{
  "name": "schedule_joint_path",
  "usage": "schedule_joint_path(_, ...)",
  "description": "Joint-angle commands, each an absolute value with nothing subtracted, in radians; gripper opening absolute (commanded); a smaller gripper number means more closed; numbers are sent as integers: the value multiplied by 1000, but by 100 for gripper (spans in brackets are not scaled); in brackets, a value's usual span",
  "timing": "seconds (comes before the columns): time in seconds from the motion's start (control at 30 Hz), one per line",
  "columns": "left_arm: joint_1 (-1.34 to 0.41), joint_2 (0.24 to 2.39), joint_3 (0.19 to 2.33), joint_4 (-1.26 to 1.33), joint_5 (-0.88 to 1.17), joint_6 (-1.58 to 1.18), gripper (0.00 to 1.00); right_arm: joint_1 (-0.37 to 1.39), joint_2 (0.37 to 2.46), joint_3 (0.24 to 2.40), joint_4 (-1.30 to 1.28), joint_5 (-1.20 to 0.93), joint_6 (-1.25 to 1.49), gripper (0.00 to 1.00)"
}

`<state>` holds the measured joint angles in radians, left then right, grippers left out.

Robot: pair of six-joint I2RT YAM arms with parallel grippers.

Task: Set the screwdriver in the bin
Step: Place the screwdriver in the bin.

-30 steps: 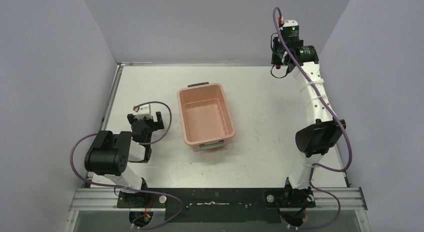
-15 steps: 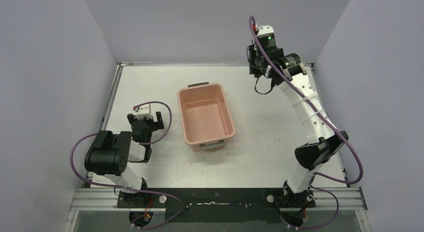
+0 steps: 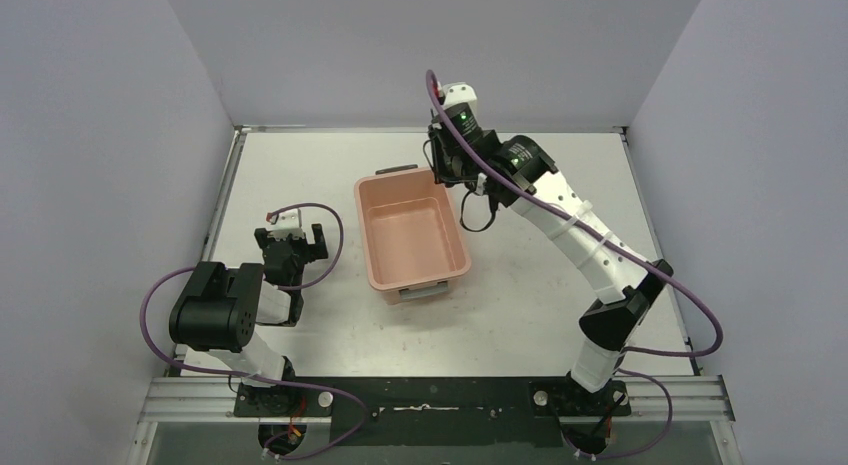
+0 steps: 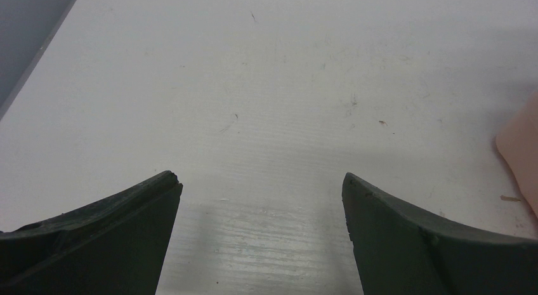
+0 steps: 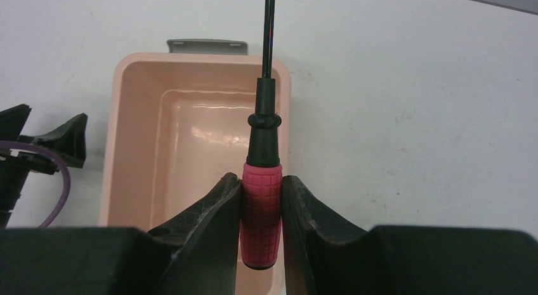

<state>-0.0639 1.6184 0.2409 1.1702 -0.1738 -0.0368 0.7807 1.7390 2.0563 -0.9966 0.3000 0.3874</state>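
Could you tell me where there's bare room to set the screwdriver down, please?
The bin is bare inside. The table is open between bin and right arm, and beyond the left pincer. Crowded only around the left arm.

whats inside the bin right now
Nothing visible: the bin's floor shows bare pink. The right gripper, shut on the screwdriver, hangs over its far right corner and covers that bit.

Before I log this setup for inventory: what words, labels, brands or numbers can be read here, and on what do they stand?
No text can be read in any view.
The screwdriver shows only a moulded grid on its red handle, no brand.
The bin is plain pink, with no label in sight.
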Motion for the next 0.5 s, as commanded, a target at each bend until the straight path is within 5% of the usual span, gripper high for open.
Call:
schedule_joint_path(0.0, -63, 1612, 255, 1209, -167, -32, 97, 835, 1777, 2053, -932, 351, 443, 0)
schedule_joint_path(0.27, -63, 1612, 255, 1209, -167, -31, 97, 898, 1818, 2026, -897, 348, 463, 0)
schedule_joint_path(0.47, -63, 1611, 255, 1209, -167, -31, 97, 901, 1755, 1811, -754, 321, 474, 2)
